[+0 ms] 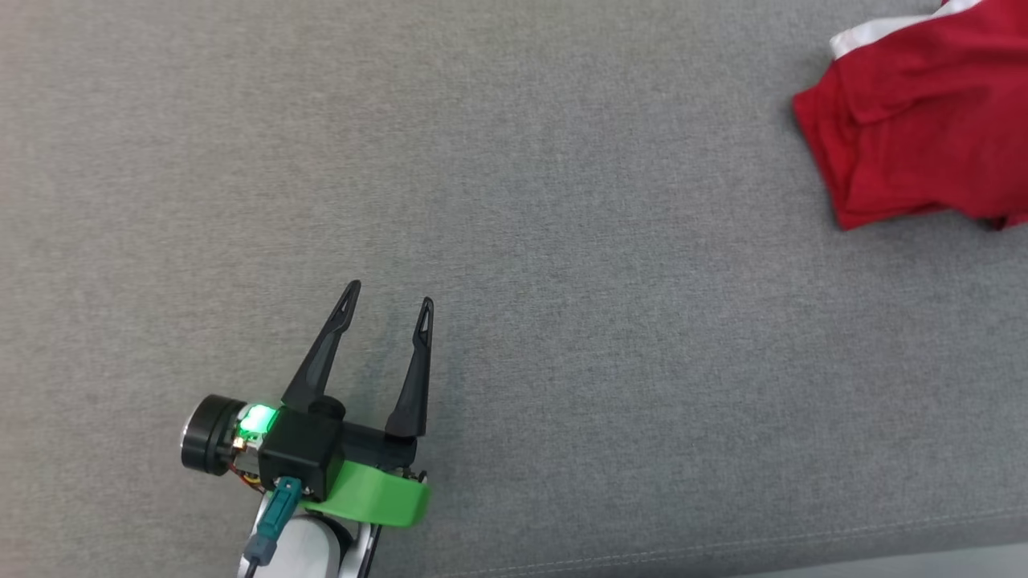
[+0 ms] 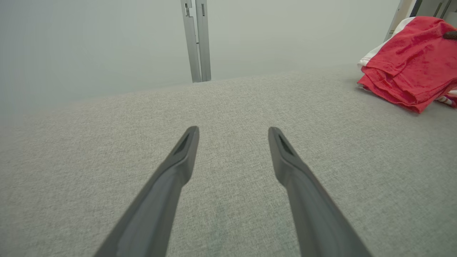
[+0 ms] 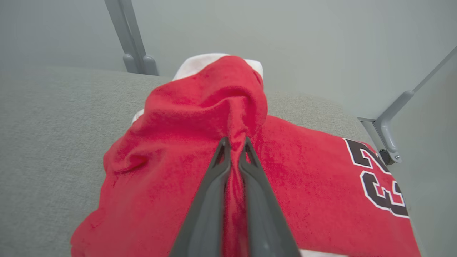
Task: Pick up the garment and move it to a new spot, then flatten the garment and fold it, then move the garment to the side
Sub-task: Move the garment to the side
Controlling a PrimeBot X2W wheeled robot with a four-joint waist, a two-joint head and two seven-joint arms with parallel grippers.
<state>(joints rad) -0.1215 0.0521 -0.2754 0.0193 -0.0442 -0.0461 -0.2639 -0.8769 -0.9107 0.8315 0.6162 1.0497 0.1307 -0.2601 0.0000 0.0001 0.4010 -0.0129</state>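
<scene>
Pinching a raised fold of the red garment (image 3: 171, 185), which lies bunched at the far right of the grey surface (image 1: 562, 241): right end effector (image 3: 234, 142) clenched on it. Risk: a thin, maybe single-layer hold slips on lift, or the trailing cloth drags. Left end effector (image 1: 389, 295) released, well apart. No containers here.

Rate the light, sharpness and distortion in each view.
Head view: soft, even light, no glare, grey surface weave sharp, faint shadow beside the garment. Left wrist view: wide-angle stretch exaggerates the open left gripper, backdrop hazy. Right wrist view: right gripper looms close and slightly soft, shut on the garment, pile crisp.
</scene>
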